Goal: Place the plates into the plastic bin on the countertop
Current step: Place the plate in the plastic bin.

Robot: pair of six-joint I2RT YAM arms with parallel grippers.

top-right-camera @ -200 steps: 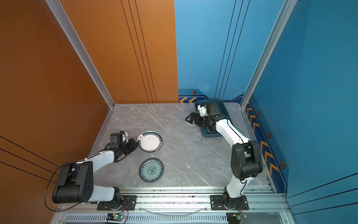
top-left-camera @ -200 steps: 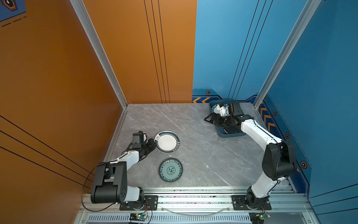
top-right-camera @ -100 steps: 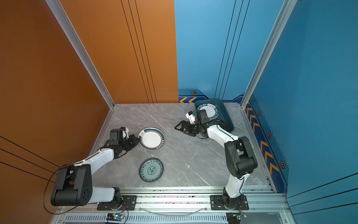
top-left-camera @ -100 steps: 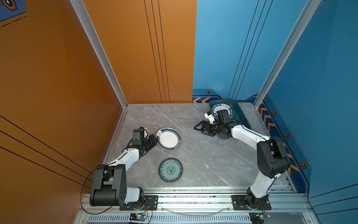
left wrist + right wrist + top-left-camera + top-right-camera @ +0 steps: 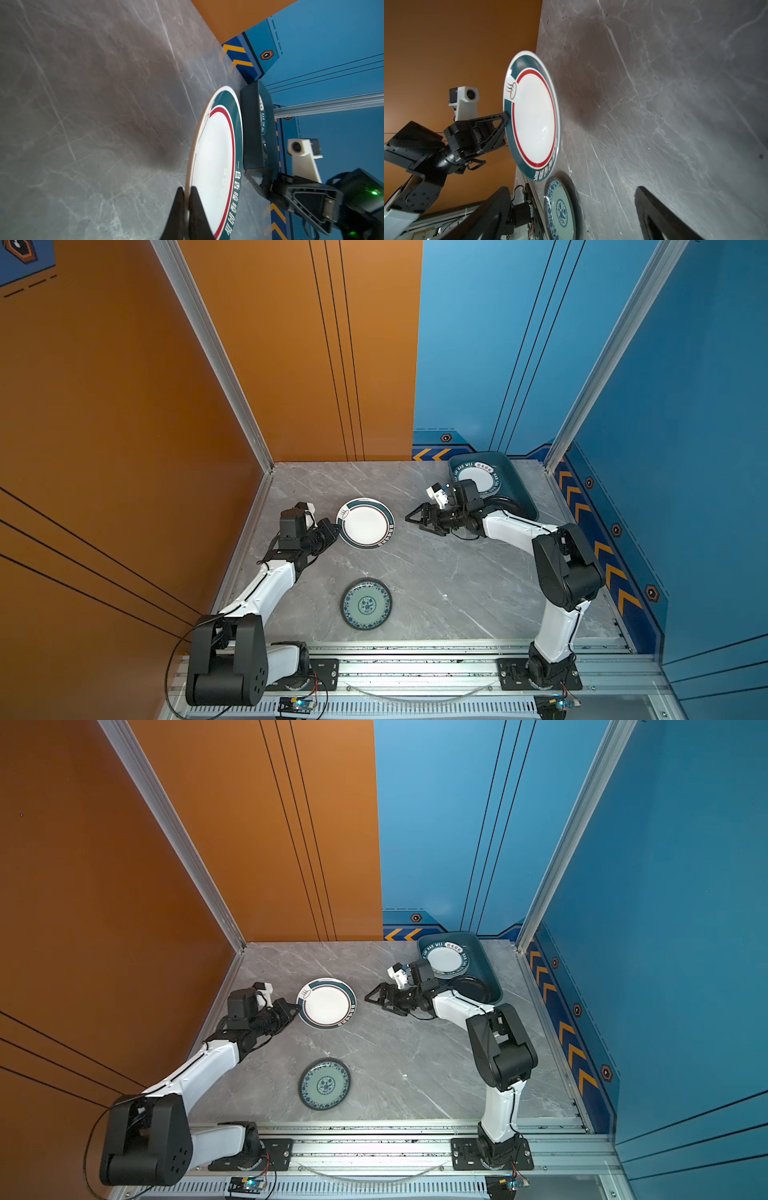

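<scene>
My left gripper (image 5: 334, 531) (image 5: 187, 190) is shut on the near rim of a white plate with a dark-green rim (image 5: 365, 523) (image 5: 326, 1003) (image 5: 533, 116), held tilted just above the grey countertop (image 5: 436, 585). My right gripper (image 5: 415, 522) (image 5: 370, 1000) (image 5: 572, 189) is open and empty, a short gap right of that plate, pointing at it. A teal floral plate (image 5: 366, 604) (image 5: 560, 209) lies flat near the front. The dark teal plastic bin (image 5: 519, 497) (image 5: 253, 128) at the back right holds a green-rimmed white plate (image 5: 478, 479) and a black plate (image 5: 469, 988).
An orange wall (image 5: 166, 489) runs along the left edge of the countertop close to my left arm. A blue wall with chevron stripes (image 5: 602, 539) bounds the right side behind the bin. A metal rail (image 5: 415, 659) crosses the front edge.
My right gripper has left the bin and swung left toward the held plate. My left gripper has carried the green-rimmed plate a little up.
</scene>
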